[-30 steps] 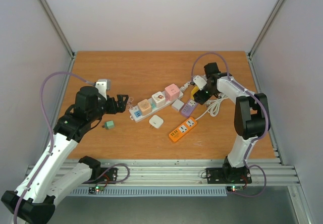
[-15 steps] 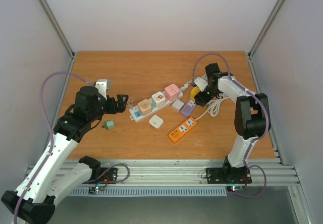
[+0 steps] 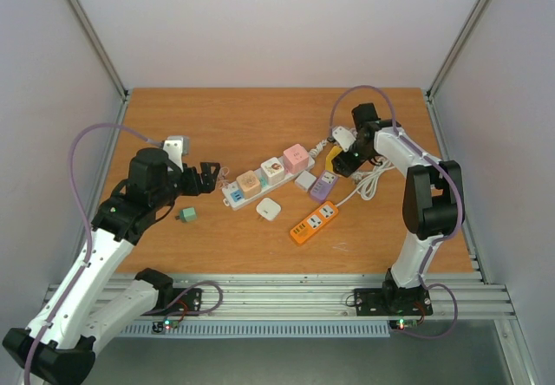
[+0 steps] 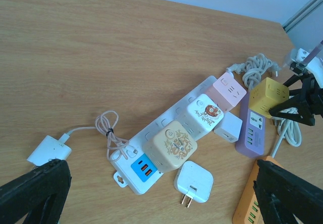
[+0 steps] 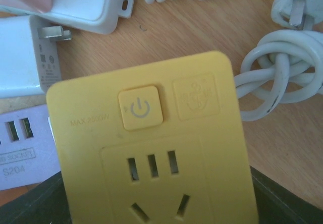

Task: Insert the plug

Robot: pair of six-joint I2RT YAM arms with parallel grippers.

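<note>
top view: the left gripper hangs near the left end of the white power strip, jaws wide apart, holding nothing. the right gripper, far right, appears clamped on the yellow socket cube, the task's plug-in part, at the far end of the purple power strip. neither strip is held, so a downward push could slide one.

left wrist view: the yellow socket cube sits at the purple power strip's far end. whether it touches cannot be told. a coiled white cord lies just beside, and a sweep could snag it.

right wrist view: the cube's socket face fills the span between the dark fingers. its pins are hidden, so misalignment would go unseen. off-centre force could twist the cube in the grip or knock the white charger.
</note>
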